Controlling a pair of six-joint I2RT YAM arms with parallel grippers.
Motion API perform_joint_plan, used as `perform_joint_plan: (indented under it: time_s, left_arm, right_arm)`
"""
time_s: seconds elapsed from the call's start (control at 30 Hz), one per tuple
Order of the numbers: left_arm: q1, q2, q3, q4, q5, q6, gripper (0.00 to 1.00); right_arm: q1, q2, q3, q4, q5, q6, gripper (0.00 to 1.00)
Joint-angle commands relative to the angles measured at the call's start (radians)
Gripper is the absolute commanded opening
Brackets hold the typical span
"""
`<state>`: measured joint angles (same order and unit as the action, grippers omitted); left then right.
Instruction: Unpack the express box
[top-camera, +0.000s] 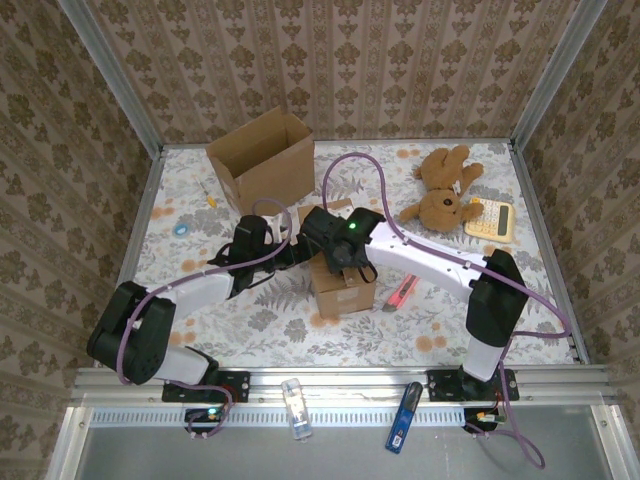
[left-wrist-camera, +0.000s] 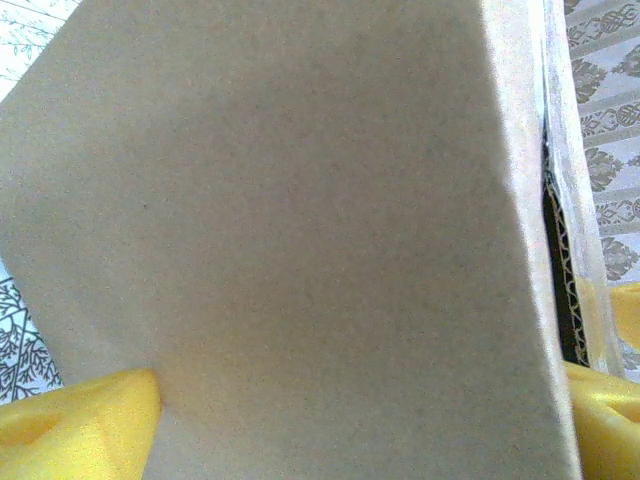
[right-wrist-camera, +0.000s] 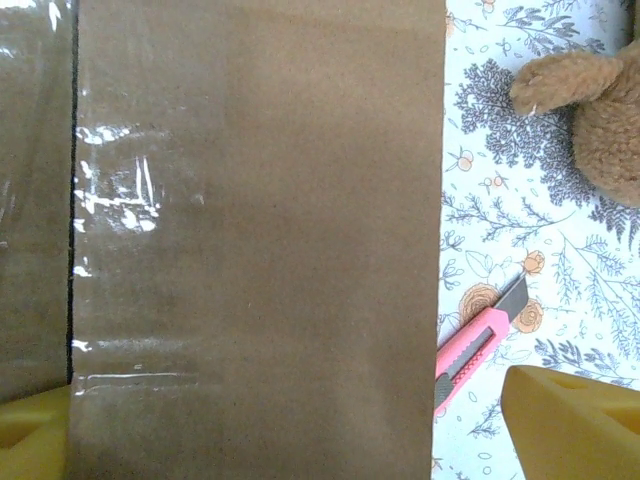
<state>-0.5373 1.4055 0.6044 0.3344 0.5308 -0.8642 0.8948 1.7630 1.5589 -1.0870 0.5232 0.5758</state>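
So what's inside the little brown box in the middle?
You can't see inside. The small box has its flaps shut, though the shiny clear tape over the seam is slit, so whatever is in it is hidden.

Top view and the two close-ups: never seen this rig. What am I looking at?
The top view looks down on two robot arms bolted at the table's near edge: left arm and right arm. Each close-up comes from a wrist camera; the yellow fingers belong to that arm. Both reach a small taped box mid-table. The right end effector straddles it open, with a gap beside one finger. The left end effector brackets it too; whether it grips, I can't tell. Also lying there: open box, teddy bear, calculator, pink utility knife.
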Motion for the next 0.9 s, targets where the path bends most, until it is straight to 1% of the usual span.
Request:
perform_joint_plan:
  time_s: [0.0, 0.07, 0.13, 0.27, 0.47, 0.63, 0.73, 0.87]
  left_arm:
    - [-0.004, 0.018, -0.034, -0.245, -0.021, 0.048, 0.90]
    - [-0.004, 0.018, -0.028, -0.255, -0.020, 0.055, 0.90]
    - [-0.004, 0.023, -0.026, -0.258, -0.022, 0.059, 0.90]
    - [-0.003, 0.042, -0.031, -0.246, -0.019, 0.059, 0.90]
    - [-0.004, 0.057, -0.043, -0.227, -0.008, 0.057, 0.90]
    - [-0.004, 0.049, -0.045, -0.229, -0.005, 0.059, 0.90]
    - [-0.003, 0.044, -0.045, -0.233, -0.006, 0.060, 0.90]
    - [-0.003, 0.039, -0.046, -0.237, -0.008, 0.063, 0.90]
  right_arm:
    - [-0.019, -0.004, 0.044, -0.147, 0.174, -0.001, 0.90]
    - [-0.019, -0.003, 0.072, -0.178, 0.196, 0.007, 0.85]
    - [-0.017, -0.002, 0.102, -0.212, 0.223, 0.014, 0.78]
    - [-0.013, 0.004, 0.149, -0.264, 0.273, 0.030, 0.68]
    - [-0.013, 0.012, 0.188, -0.313, 0.329, 0.038, 0.63]
    - [-0.015, 0.014, 0.189, -0.308, 0.326, 0.026, 0.57]
    - [-0.024, 0.002, 0.183, -0.308, 0.325, 0.020, 0.50]
    - [-0.051, -0.047, 0.138, -0.253, 0.284, -0.006, 0.43]
